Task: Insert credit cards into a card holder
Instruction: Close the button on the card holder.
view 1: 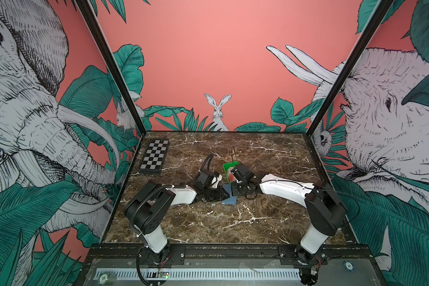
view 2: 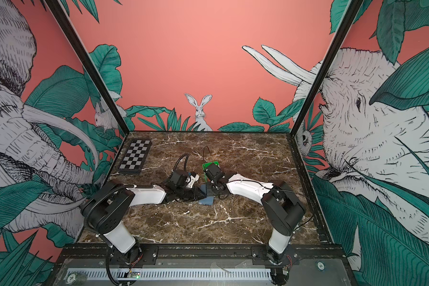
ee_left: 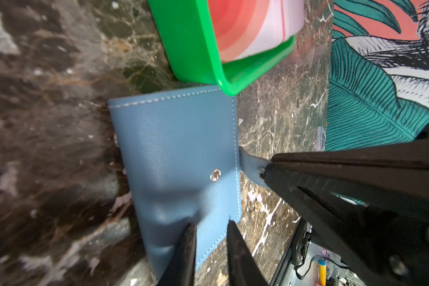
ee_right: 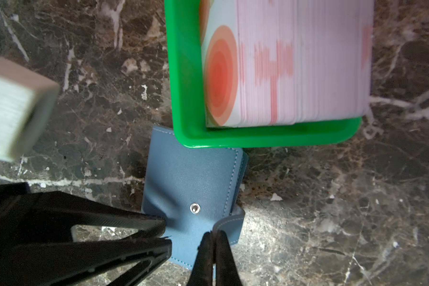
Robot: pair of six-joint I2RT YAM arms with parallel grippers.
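Note:
The slate-blue card holder (ee_left: 178,148) lies closed on the marble, snap stud up, with one corner against the green tray (ee_right: 258,141). In that tray, a stack of pale pink credit cards (ee_right: 295,62) with red-orange circles stands on edge. My right gripper (ee_right: 214,234) is shut on the holder's snap tab (ee_right: 229,222), which curls up off the edge. My left gripper (ee_left: 209,224) has its jaws a little apart. Its tips rest on the holder's cover, and one finger (ee_left: 190,235) dents it. In both top views the two grippers meet over the holder (view 1: 229,199) (view 2: 206,200).
A black-and-white checkerboard (view 1: 154,156) lies at the table's far left. The green tray (view 1: 229,164) sits just behind the grippers. Printed walls close in the table at the left, right and back, and a black rail runs along the front.

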